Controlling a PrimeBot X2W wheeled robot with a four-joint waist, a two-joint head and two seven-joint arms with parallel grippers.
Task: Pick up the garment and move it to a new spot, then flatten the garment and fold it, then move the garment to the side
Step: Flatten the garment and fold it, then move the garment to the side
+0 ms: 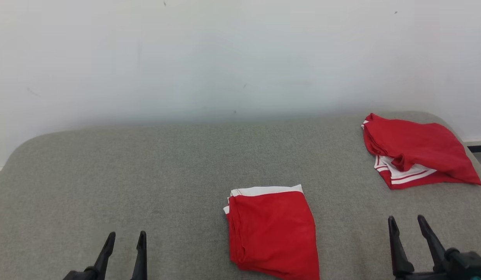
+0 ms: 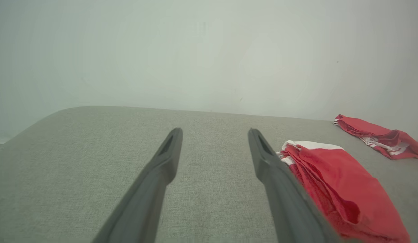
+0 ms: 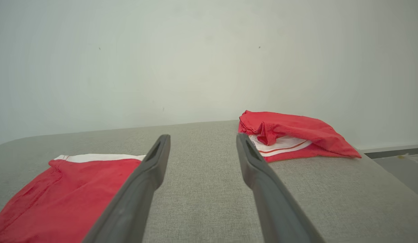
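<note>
Red folded shorts lie on the table, left claw and right claw both apart and empty; shifting them aside probably calls for pinching all layers together.

Grey padded surface: left half open for passage. Folded red garment lies near centre; second red garment blocks the far right corner. Wall bounds the far edge.
</note>
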